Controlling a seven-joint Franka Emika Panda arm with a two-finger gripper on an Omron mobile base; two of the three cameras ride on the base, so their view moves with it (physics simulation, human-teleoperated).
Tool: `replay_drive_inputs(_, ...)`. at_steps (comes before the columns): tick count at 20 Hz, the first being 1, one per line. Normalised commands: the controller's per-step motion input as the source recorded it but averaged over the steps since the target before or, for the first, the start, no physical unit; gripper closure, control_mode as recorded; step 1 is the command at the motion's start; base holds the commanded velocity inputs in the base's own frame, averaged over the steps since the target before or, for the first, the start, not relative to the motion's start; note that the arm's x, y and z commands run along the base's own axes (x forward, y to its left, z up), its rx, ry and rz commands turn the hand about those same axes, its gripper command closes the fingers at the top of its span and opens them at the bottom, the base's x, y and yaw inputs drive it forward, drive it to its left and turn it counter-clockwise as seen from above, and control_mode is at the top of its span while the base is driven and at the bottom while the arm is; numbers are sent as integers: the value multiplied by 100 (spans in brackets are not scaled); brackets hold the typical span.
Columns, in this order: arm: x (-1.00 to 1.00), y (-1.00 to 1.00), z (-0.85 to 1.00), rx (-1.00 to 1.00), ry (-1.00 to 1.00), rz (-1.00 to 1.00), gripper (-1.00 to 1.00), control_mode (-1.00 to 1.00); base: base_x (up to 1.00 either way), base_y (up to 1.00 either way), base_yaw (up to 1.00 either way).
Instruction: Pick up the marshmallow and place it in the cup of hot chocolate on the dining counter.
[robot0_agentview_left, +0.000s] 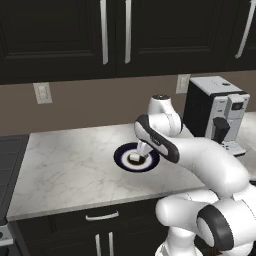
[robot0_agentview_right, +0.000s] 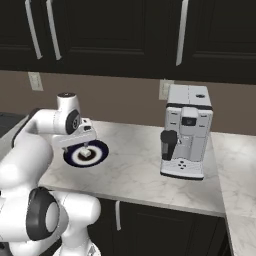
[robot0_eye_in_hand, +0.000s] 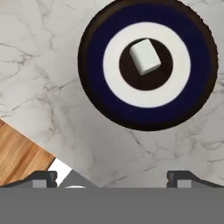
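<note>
At the plate's (robot0_agentview_left: 121, 158) centre on the marble counter (robot0_agentview_left: 65, 170), the marshmallow (robot0_agentview_left: 135, 159) sits beneath my hand. From the right, the coffee machine (robot0_agentview_right: 186, 132) stands well beside the plate. Looking down, my jaws gape wide, holding nothing, above the marshmallow.

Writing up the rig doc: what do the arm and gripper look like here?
The arm has glossy white rounded link shells, with black bands at the joints and a dark cap on the top joint. The gripper has two small dark grey, blocky finger tips. No cables or markings can be made out.
</note>
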Motion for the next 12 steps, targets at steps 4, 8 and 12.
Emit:
replay_drive_inputs(4,52,23,-37,1,0,0,-100,-100,0,0,0)
replay_drive_inputs(8,49,16,-48,0,0,0,-100,-100,0,0,0)
replay_drive_inputs(12,46,5,-40,0,0,0,-100,-100,0,0,0)
